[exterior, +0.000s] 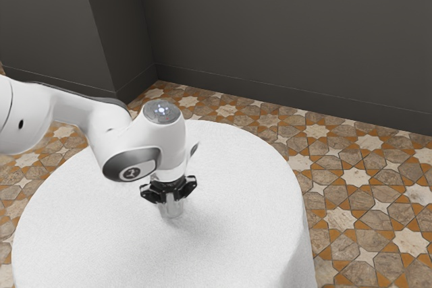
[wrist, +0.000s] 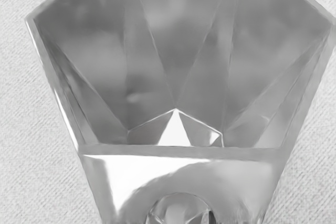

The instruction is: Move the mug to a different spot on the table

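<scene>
No text, label, brand, number or sign can be read on any surface here.

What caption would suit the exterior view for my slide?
White robot arm with its black hand above a shiny silver faceted mug on a round white table.

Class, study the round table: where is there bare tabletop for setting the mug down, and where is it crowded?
Bare: the broad stretch of white table between the mug and the rim at the exterior view's right, and the band from the mug to the far rim. Crowded: under the gripper and the arm at the exterior view's left.
</scene>
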You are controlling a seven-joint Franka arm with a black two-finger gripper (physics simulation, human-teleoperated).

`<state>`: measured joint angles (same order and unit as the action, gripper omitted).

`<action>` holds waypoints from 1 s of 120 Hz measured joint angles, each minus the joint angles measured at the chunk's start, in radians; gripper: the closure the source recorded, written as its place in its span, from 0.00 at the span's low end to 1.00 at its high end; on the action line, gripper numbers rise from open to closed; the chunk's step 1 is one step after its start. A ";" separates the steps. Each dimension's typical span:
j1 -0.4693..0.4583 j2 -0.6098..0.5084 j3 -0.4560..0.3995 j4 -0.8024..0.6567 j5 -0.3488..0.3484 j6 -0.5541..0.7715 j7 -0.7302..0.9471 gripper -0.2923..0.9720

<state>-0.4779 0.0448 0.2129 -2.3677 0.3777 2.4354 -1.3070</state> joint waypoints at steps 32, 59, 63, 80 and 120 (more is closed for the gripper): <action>0.008 0.024 0.028 0.075 0.129 -0.044 -0.008 0.82; 0.049 0.107 0.029 0.147 0.165 -0.049 -0.016 0.83; 0.047 0.111 0.028 0.149 0.167 -0.048 -0.017 0.83; 0.057 0.129 0.029 0.150 0.168 -0.039 -0.021 0.83; 0.052 0.134 0.029 0.150 0.161 -0.010 -0.015 0.42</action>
<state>-0.4255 0.1789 0.2416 -2.2181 0.5384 2.4252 -1.3221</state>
